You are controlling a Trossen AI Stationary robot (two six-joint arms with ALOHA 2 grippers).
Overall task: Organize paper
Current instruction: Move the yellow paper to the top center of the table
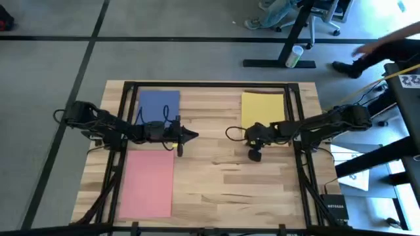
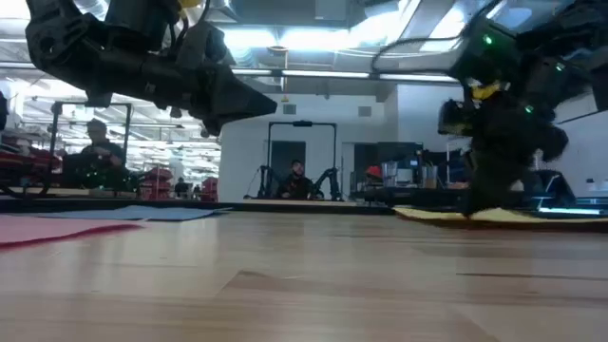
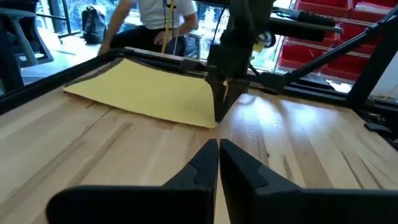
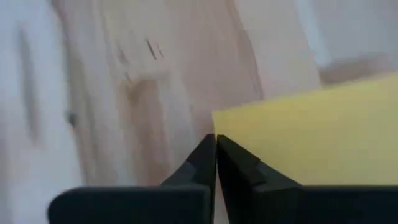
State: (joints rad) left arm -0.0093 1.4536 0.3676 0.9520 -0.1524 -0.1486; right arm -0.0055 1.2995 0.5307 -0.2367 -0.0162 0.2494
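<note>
Four sheets of paper lie flat on the wooden table: a blue one (image 1: 159, 106) at the far left, a pink one (image 1: 147, 183) at the near left, a yellow one (image 1: 262, 108) at the far right, and a dark brown one mostly hidden under the yellow one. My left gripper (image 1: 194, 136) hovers shut above bare wood near the table's middle, pointing toward the right edge; its fingers (image 3: 219, 155) hold nothing. My right gripper (image 1: 253, 145) is shut and points down at the yellow sheet's near left corner. My right gripper sets its shut fingertips (image 3: 219, 113) on the yellow sheet's near left corner (image 4: 231, 124), coming from above and pointing down. The sheet lies flat on the table (image 2: 503, 215). Whether any paper is caught between the fingers, I cannot tell.
A black frame (image 1: 210, 84) runs around the table's edges. Bare wood (image 1: 223, 177) spans the middle and near right of the table. Beyond the far edge are a desk leg, a cup (image 1: 294, 56) and a person's leg (image 1: 367, 56).
</note>
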